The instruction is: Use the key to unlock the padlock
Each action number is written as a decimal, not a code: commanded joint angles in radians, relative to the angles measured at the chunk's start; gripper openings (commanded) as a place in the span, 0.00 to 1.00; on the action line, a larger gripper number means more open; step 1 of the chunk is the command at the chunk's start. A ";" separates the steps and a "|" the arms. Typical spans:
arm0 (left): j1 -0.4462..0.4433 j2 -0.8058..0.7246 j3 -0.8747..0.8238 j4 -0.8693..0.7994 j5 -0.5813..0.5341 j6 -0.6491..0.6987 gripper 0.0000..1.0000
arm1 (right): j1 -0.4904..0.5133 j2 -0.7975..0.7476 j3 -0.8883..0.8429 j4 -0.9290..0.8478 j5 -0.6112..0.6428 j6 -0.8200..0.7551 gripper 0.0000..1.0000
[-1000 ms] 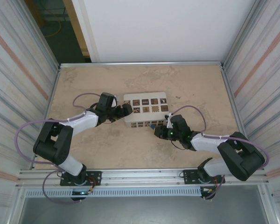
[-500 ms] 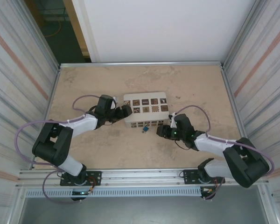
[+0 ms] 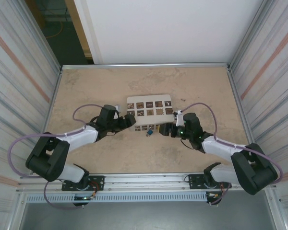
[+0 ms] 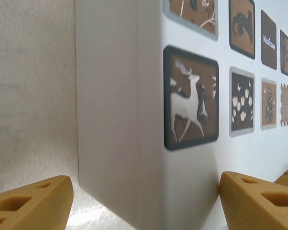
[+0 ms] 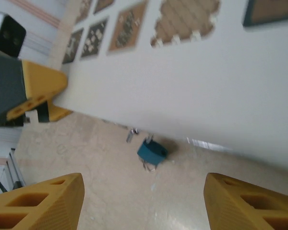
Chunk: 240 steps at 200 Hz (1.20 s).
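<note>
Both grippers stood wide and empty: the left gripper (image 4: 144, 191) straddled a near corner of the white tiled box (image 4: 115, 120), and the right gripper (image 5: 144, 184) hung low over the bench (image 5: 110, 191). Between them, just beside the box's near wall, lay the teal padlock (image 5: 152, 152), and close to it what looked like the key (image 5: 130, 135), a small metal sliver. Neither was in hand, so picking them up was still to come, and the box wall would crowd any approach.
</note>
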 commanded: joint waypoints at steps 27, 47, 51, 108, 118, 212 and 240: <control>-0.034 -0.048 -0.062 -0.128 -0.044 -0.029 0.79 | -0.037 0.122 0.112 0.103 -0.059 -0.158 0.66; -0.041 -0.069 -0.068 -0.131 -0.052 -0.038 0.79 | -0.057 0.176 0.147 0.113 -0.083 -0.202 0.66; -0.042 -0.075 -0.068 -0.132 -0.055 -0.039 0.79 | -0.062 0.187 0.153 0.116 -0.090 -0.209 0.66; -0.042 -0.179 -0.037 -0.211 -0.086 -0.018 0.79 | -0.092 0.232 0.155 0.172 -0.088 -0.216 0.66; -0.042 -0.205 -0.024 -0.232 -0.094 -0.010 0.78 | -0.092 0.221 0.143 0.170 -0.090 -0.212 0.66; -0.039 -0.235 0.183 -0.351 -0.075 0.118 0.54 | -0.049 0.083 -0.007 0.243 -0.072 -0.091 0.97; -0.028 -0.138 0.259 -0.337 -0.005 0.145 0.45 | -0.017 0.133 -0.006 0.306 -0.110 -0.049 0.99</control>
